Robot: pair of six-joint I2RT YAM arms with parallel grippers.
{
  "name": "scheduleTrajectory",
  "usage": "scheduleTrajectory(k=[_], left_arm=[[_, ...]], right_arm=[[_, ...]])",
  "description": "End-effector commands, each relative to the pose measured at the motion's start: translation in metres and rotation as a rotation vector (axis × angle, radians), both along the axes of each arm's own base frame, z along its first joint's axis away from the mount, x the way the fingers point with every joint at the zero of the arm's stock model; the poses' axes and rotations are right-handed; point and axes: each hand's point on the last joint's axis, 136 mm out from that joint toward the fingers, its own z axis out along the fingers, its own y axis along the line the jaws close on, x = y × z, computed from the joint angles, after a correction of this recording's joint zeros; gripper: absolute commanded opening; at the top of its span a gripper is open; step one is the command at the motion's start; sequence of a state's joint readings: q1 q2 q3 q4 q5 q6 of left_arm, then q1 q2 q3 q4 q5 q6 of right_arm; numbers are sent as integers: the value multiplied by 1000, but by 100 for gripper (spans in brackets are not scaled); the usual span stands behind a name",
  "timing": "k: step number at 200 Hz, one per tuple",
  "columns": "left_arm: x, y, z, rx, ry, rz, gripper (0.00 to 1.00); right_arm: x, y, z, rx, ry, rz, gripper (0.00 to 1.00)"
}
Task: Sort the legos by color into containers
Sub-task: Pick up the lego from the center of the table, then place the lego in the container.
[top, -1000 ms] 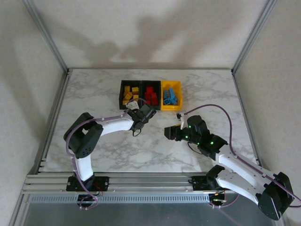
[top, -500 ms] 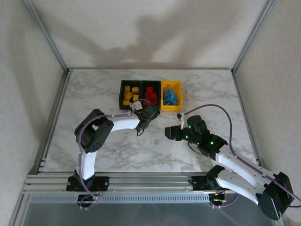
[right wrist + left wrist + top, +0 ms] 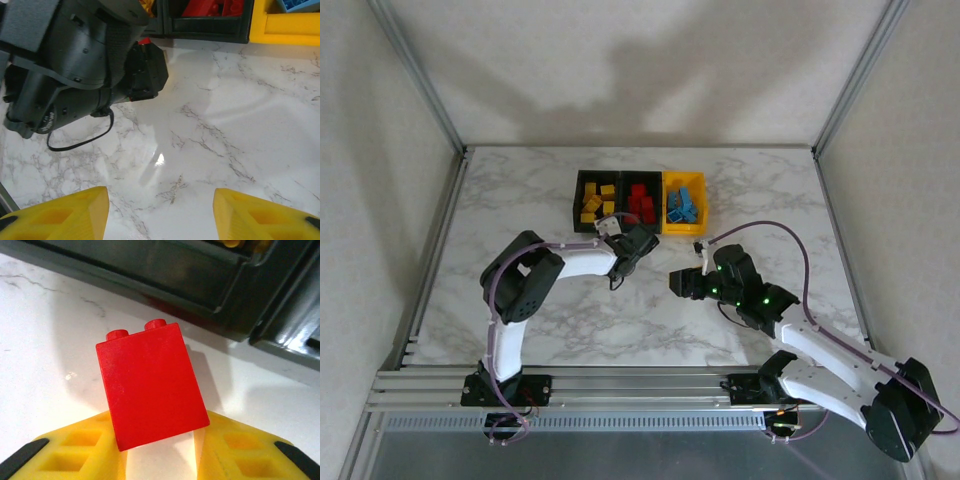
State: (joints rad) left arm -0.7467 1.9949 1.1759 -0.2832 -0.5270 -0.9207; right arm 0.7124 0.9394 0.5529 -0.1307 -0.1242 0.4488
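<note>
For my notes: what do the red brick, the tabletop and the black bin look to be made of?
The red brick looks like moulded plastic: uniform colour, soft sheen, crisp studs. The tabletop is glossy and marble-veined, mirroring a light; real stone or printed laminate, I cannot tell. The black bin seems hard plastic: smooth, shiny walls with moulded ridges.

The containers are set in a row at 12 o'clock on the table, and the legos are spread among them. Just before their front wall, at their 6 o'clock, one lego is held in the left gripper. The right gripper is placed apart at 4 o'clock from it, jaws parted over bare table.
</note>
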Motion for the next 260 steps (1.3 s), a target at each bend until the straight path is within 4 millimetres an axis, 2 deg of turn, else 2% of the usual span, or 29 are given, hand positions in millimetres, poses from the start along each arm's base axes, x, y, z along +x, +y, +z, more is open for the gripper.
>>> scheduleTrajectory(k=[1, 65, 96, 122, 156, 192, 204, 206, 212, 260], left_arm=[[-6, 9, 28, 18, -42, -8, 36], [-31, 3, 71, -138, -48, -137, 37], [-38, -9, 94, -223, -45, -218, 37], [-37, -28, 110, -278, -27, -287, 38], [-25, -52, 128, -325, -34, -345, 38], [-2, -75, 132, -323, -23, -381, 38], [8, -78, 132, -320, -22, -376, 38], [9, -79, 131, -319, -19, -375, 38], [14, -80, 131, -323, -17, -374, 38], [52, -85, 118, -326, -12, -339, 37]], right_arm=[[2, 3, 1, 3, -7, 0, 57], [4, 12, -1, 29, 4, 19, 57], [6, 17, 3, 52, 2, 33, 57], [5, 19, 7, 70, -2, 37, 57], [7, 13, 2, 55, 21, -7, 57], [17, -4, -4, 9, 44, -118, 58], [19, -12, -8, -13, 64, -160, 58], [25, -20, -9, -16, 70, -193, 58], [27, -25, -11, -19, 82, -214, 58], [30, -39, -6, -6, 75, -260, 59]])
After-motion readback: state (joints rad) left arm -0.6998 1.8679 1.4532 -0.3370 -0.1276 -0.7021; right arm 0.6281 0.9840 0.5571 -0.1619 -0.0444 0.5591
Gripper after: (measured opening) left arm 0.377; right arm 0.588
